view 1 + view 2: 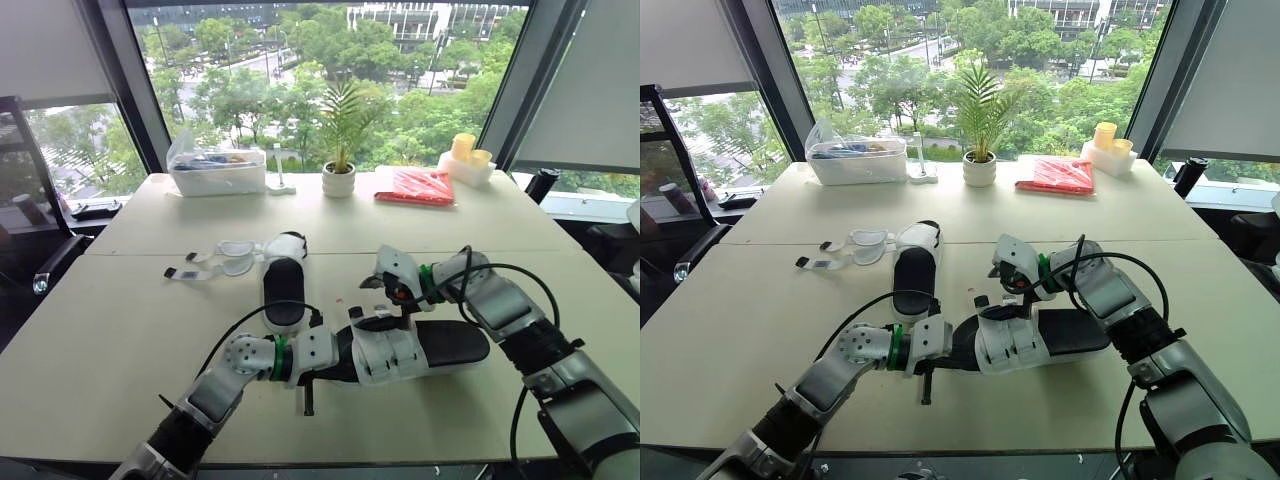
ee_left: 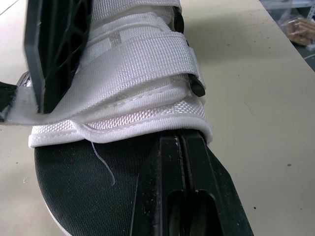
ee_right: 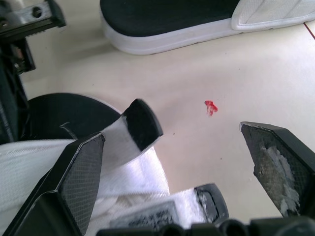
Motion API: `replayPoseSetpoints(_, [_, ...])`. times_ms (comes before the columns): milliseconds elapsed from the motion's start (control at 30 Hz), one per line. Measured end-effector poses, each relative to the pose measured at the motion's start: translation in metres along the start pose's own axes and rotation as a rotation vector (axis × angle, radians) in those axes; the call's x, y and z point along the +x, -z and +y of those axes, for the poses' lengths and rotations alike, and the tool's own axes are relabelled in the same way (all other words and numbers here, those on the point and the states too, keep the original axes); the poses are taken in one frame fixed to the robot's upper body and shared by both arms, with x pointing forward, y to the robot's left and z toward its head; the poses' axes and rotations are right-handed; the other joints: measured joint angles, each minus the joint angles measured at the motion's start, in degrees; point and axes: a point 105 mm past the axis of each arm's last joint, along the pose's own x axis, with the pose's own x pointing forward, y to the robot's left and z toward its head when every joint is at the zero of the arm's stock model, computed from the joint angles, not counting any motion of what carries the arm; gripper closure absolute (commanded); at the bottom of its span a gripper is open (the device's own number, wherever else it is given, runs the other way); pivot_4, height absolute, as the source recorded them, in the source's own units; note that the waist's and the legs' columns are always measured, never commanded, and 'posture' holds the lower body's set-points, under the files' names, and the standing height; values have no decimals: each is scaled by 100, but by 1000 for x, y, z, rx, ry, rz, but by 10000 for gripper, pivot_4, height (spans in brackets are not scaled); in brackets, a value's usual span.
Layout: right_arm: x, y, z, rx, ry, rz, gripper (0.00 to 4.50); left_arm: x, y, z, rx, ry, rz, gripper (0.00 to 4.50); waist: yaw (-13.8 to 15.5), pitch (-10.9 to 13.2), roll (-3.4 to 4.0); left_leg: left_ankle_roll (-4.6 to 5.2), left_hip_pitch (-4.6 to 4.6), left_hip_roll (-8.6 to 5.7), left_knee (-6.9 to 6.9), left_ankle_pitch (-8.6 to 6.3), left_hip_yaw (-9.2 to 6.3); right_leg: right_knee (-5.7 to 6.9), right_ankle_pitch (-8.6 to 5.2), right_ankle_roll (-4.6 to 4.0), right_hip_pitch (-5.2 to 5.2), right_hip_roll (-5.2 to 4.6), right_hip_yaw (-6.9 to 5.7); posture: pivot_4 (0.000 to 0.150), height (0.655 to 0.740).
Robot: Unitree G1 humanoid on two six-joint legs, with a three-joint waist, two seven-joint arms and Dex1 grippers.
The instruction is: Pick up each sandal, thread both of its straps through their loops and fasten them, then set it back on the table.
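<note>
The black-soled sandal with white woven straps (image 1: 450, 345) lies on the pale desk (image 1: 90, 340), well in front of the small potted palm (image 1: 340, 170). Its strapped end has the closed, empty fingers of the left tool (image 1: 340, 352) resting against it, apparently to steady it for threading. The right tool (image 3: 172, 132) hovers, fingers apart, over the black-tipped loose strap end (image 3: 142, 123), seemingly lined up to take it, while the second sandal (image 1: 283, 285), straps undone, lies nearer the palm.

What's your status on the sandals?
Left gripper shut, empty, against near sandal. Right gripper open, fingers straddling its loose strap end. Far sandal close behind, straps undone.
</note>
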Motion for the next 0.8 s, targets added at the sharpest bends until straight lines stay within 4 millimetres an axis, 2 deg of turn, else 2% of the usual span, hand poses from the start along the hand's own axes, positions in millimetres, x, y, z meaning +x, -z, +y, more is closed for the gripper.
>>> replayPoseSetpoints(133, [-3,0,2,115,-43,-7,411,0,0,0,-3,0,1,45000,-1,0,0,0,0,0,-2,0,0,0,0,0,0,0,0,1500,7400])
replayPoseSetpoints(300, [-5,3,14,319,-159,2,411,0,0,0,-4,0,2,45000,-1,0,1,0,0,0,-4,-1,0,-1,0,-1,-1,-1,1,1500,7400])
replayPoseSetpoints(400, [-4,3,17,364,-178,6,411,0,0,0,-4,-1,2,45000,-4,0,1,0,0,0,-4,-1,0,-1,0,-1,-1,-1,1,1500,7400])
replayPoseSetpoints(500, [5,-2,18,388,-197,-13,8125,-1,0,0,-4,-3,3,45000,-10,0,1,0,2,0,-5,-1,0,-1,0,-1,0,-1,1,1500,7400])
replayPoseSetpoints(733, [10,-8,11,432,-195,-45,44364,-1,1,0,-6,-4,4,45000,-22,-1,1,-1,5,0,-5,-1,0,0,0,0,1,0,1,1500,7400])
replayPoseSetpoints(800, [9,-10,11,430,-204,-52,44364,-1,1,0,-7,-4,4,45000,-24,-1,1,-1,5,0,-5,-1,0,0,0,0,1,0,1,1500,7400])
